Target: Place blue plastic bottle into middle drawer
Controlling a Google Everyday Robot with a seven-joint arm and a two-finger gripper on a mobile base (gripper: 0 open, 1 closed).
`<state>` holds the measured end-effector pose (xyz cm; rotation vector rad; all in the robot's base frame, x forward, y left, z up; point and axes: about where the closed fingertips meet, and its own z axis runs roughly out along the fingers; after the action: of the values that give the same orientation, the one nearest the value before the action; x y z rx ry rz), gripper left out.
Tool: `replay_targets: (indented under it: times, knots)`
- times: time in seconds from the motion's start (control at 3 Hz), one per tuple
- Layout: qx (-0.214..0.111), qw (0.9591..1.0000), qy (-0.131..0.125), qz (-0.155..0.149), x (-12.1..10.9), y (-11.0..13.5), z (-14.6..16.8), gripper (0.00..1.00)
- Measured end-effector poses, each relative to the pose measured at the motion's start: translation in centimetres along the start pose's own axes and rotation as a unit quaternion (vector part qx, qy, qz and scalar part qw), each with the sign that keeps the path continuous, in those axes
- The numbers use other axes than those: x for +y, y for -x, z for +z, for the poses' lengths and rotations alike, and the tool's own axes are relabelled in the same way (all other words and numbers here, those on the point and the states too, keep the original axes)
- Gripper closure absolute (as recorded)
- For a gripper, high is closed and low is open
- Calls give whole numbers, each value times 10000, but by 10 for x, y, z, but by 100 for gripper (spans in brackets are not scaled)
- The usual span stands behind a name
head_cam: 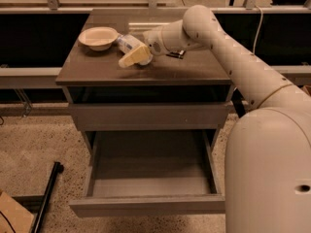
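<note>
The blue plastic bottle [126, 43] lies on its side on the cabinet top, just right of the cream bowl [98, 37]. My gripper [130, 55] has come down at the bottle from the right and is open. Its near cream finger [134, 58] lies along the bottle's front side and hides the right part of the bottle. The middle drawer [146, 205] is pulled out below, and its flat grey floor [150, 171] is bare.
A small black packet [175, 55] lies on the top behind my wrist. A shut, shallower drawer front [148, 116] sits above the open drawer. My arm fills the right side. A black bar [46, 198] and a cardboard corner [12, 217] lie on the floor at left.
</note>
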<state>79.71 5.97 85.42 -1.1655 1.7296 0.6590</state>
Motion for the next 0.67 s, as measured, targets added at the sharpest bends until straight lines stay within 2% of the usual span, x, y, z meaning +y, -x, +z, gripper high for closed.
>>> replay_targets:
  times: [0.33, 0.67]
  knots:
    - [45, 9999, -87, 29, -9, -5, 17, 19]
    - [43, 9996, -264, -44, -13, -5, 15, 42]
